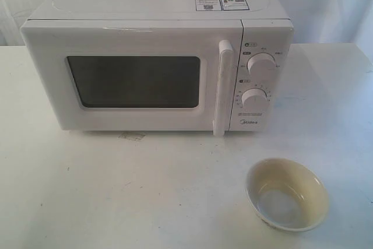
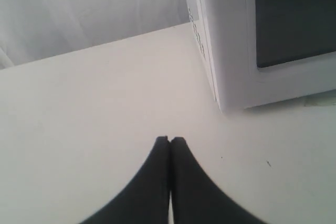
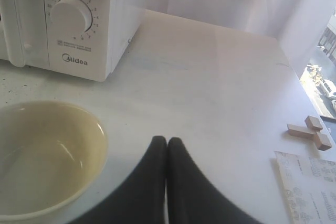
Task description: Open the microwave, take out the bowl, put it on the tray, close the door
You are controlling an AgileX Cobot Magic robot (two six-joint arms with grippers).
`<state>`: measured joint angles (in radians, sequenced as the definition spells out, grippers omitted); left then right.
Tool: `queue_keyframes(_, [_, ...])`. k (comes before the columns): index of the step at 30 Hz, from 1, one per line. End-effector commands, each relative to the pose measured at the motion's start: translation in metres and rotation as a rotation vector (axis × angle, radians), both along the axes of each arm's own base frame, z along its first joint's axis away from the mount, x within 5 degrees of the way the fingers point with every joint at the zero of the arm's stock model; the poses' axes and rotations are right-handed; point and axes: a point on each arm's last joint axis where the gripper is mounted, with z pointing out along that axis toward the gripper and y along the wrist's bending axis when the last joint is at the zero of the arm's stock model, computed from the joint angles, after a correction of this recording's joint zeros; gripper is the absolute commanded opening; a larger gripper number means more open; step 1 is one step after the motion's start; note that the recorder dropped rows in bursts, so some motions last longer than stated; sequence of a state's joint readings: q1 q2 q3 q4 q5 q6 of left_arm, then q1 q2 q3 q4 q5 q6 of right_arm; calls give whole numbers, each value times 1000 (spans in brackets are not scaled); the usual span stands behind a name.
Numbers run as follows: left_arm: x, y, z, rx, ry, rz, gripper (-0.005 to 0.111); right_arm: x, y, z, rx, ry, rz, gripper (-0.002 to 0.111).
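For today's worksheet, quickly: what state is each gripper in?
Left black gripper: closed, holding nothing.
Right black gripper: closed, holding nothing.

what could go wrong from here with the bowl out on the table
The bowl sits on the bare table with no tray in view, so it may be left in the wrong place. The right hand is shut and appears close to the bowl's rim; a sideways move could knock it, and it must open before any grasp.
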<state>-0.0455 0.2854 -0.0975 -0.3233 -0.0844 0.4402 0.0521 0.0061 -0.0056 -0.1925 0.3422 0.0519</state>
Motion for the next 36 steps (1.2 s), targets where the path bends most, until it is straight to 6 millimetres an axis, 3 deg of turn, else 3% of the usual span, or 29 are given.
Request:
queue_keyframes(1, [-10,1,-20,-86,-35,23,0,0,0,-1,5,-1,-7,0])
queue_keyframes(4, [-16,0,-21,-114,-69,12,0,0,0,-1,5,-1,-7,0])
queue_keyframes(12, [-29,-10,-41,-125,133,-95,0,0,0,-1,5,-1,-7,0])
queue_keyframes(24, [-29,-10,-40,-166,130,-80,0,0,0,-1,5,-1,-7,0])
queue_keyframes(29, [-29,-10,-40,-306,155,-40,0,0,0,-1,5,-1,-7,0])
queue_keyframes(36, [-29,-5,-41,-171,143,-20,0,0,0,-1,5,-1,-7,0])
